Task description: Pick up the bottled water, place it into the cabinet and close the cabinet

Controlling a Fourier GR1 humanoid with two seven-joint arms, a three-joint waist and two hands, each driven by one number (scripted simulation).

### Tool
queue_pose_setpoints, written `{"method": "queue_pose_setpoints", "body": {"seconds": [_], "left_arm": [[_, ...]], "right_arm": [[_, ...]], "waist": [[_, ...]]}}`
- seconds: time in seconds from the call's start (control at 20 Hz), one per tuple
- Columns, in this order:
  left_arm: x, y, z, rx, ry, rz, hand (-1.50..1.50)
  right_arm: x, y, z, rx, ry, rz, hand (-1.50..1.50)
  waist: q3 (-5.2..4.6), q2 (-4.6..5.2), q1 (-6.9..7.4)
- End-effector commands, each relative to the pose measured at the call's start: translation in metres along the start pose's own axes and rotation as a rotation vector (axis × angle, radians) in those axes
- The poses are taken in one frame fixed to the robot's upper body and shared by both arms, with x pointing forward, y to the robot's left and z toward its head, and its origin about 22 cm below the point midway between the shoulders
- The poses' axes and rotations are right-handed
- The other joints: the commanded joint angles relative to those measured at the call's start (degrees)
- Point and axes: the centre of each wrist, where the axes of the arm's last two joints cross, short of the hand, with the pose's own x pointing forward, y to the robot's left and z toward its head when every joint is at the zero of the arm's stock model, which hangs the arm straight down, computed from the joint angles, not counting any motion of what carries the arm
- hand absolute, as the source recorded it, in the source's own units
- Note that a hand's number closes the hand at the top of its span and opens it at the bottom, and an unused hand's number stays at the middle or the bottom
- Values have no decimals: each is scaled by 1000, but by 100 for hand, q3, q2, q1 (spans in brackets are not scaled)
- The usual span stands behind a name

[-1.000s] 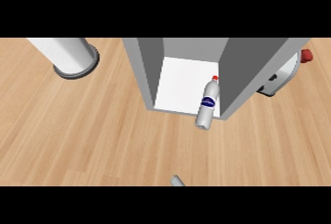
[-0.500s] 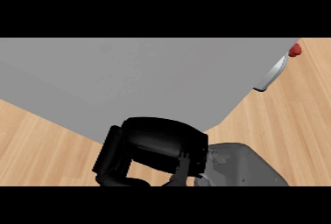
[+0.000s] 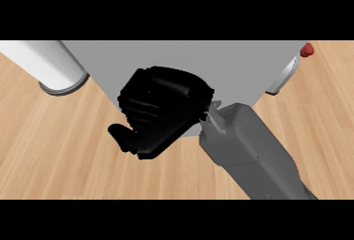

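Note:
My right hand [image 3: 162,110] fills the middle of the head view, its grey forearm [image 3: 249,150] coming in from the lower right. It is open: the fingers lie against the cabinet's plain grey face [image 3: 235,63] and the thumb [image 3: 122,135] sticks out at the lower left over the wood. Only that grey face of the cabinet shows, with nothing of its inside. The bottled water is hidden, and so is my left hand.
A white cylinder [image 3: 52,65] stands on the wooden counter [image 3: 62,154] at the upper left. At the upper right, beside the cabinet, a grey-white handle-like piece [image 3: 283,77] with a red knob [image 3: 306,49] shows.
One second ago the cabinet stood open with the bottle lying on its floor, its base sticking out over the front edge. Now a plain grey face covers that spot, and my right hand has moved up onto it.

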Motion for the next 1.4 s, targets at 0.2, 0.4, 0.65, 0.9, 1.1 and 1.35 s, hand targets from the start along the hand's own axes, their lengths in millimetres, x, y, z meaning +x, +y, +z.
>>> {"method": "queue_pose_setpoints", "body": {"seconds": [0.2,0.4,0.65,0.9,1.1,1.35], "left_arm": [[8,10,2,4,-4,-1,-150],[2,7,6,-3,-8,16,-150],[-3,4,-2,-30,12,15,-150],[-10,-2,-6,-6,22,10,-150],[-15,-6,-7,-30,9,15,-150],[-15,-5,-14,-64,29,16,-150]], "right_arm": [[-9,-53,14,-147,-92,39,150],[-10,-65,12,-171,-124,126,150],[30,-70,3,-219,-190,176,150],[50,-64,1,-276,-300,235,-150],[59,-73,15,-338,-324,247,-150],[61,-69,5,-356,-319,277,-150]], "waist": [[9,19,-119],[7,22,-103],[3,47,-54],[2,66,-56],[1,63,-44],[2,72,17]]}}
